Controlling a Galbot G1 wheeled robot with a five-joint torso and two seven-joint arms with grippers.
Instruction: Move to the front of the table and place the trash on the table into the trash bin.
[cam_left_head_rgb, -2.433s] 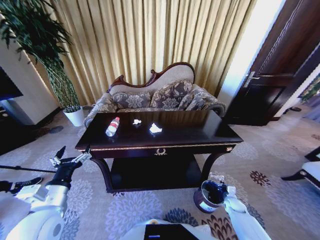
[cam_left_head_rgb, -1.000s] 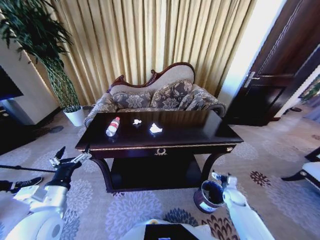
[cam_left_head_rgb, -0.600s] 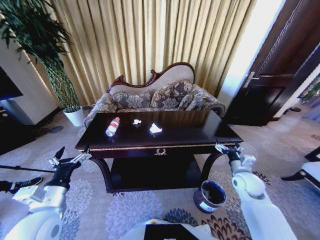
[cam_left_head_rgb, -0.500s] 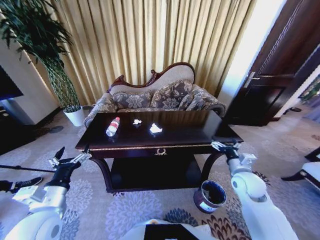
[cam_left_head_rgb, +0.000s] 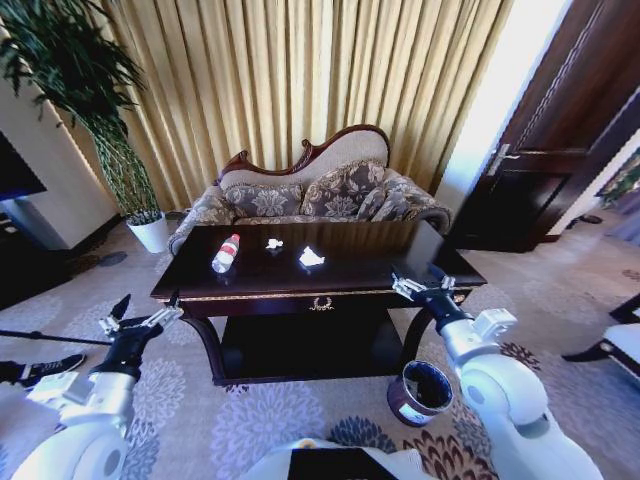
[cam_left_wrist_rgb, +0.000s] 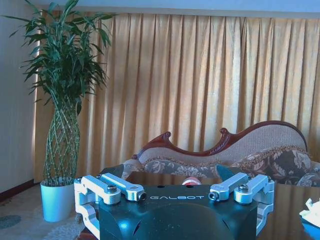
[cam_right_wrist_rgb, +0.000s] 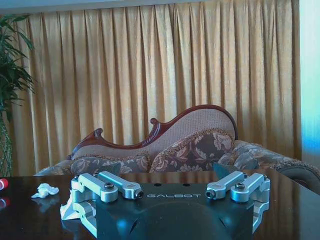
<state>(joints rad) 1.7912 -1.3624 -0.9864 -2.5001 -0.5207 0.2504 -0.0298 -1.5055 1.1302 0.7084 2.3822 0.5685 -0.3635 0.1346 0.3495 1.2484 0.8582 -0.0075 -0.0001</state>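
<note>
Dark glossy wood is what you face: the table (cam_left_head_rgb: 350, 265) stands straight ahead with the sofa (cam_left_head_rgb: 310, 195) behind it. On your far left the left gripper (cam_left_head_rgb: 140, 322) is raised off the table's left front corner, its fingers spread apart and touching nothing. On the tabletop, going left to right, you have the bottle (cam_left_head_rgb: 226, 252) lying on its side near the left end, then a small paper wad (cam_left_head_rgb: 273, 243) toward the back, then a larger paper wad (cam_left_head_rgb: 311, 258) close to the middle. Further right, your right gripper (cam_left_head_rgb: 420, 287) is raised at the table's front edge near the right corner, fingers apart and empty. Below it the trash bin (cam_left_head_rgb: 420, 391) stands on the carpet (cam_left_head_rgb: 250, 420), just beside the table's right front leg.
</note>
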